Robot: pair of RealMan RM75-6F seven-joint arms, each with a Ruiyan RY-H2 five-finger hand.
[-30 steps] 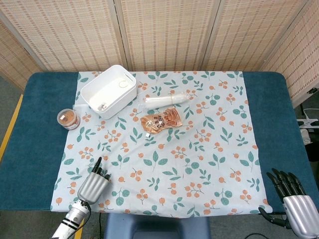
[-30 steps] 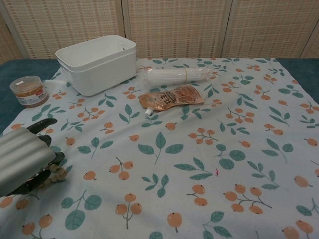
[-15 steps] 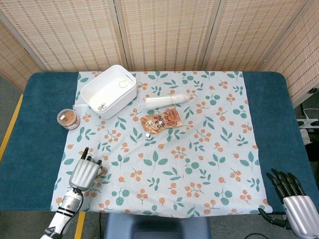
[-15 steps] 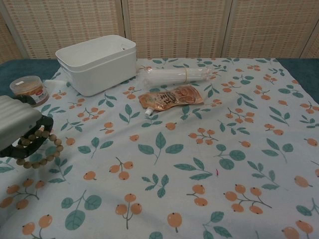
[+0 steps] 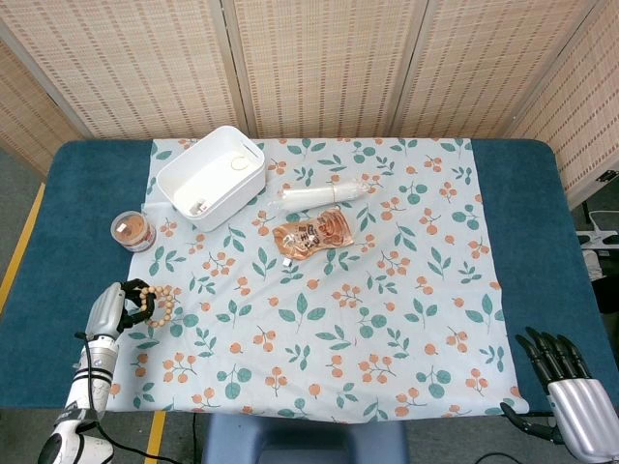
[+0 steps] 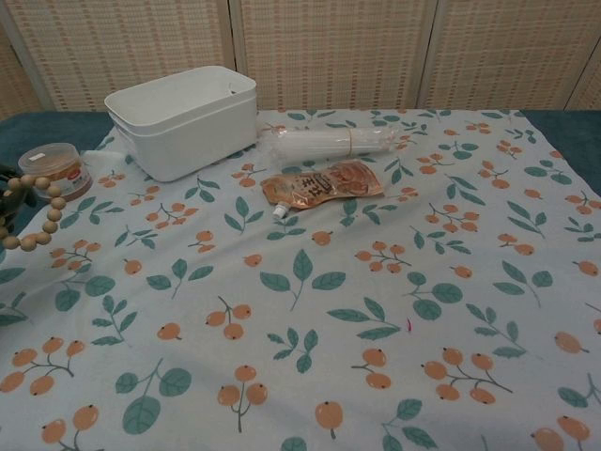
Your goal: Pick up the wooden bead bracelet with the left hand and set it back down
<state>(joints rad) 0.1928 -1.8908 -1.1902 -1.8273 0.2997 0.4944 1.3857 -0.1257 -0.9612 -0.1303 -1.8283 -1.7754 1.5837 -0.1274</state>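
We have the bracelet [image 5: 156, 303] held in our left hand [image 5: 106, 311], lifted off the desk [image 5: 58, 242], near the small jar [image 5: 132, 231]. Pick-up looks done; next we lower it onto the cloth [image 5: 387, 309] and let go. Right hand [image 5: 571, 391] idle, fingers spread, holding nothing.

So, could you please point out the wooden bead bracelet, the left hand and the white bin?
wooden bead bracelet [image 5: 157, 304]: head view, bead loop.
left hand [image 5: 106, 310]: head view, back of hand.
white bin [image 6: 192, 132]: chest view, front wall.
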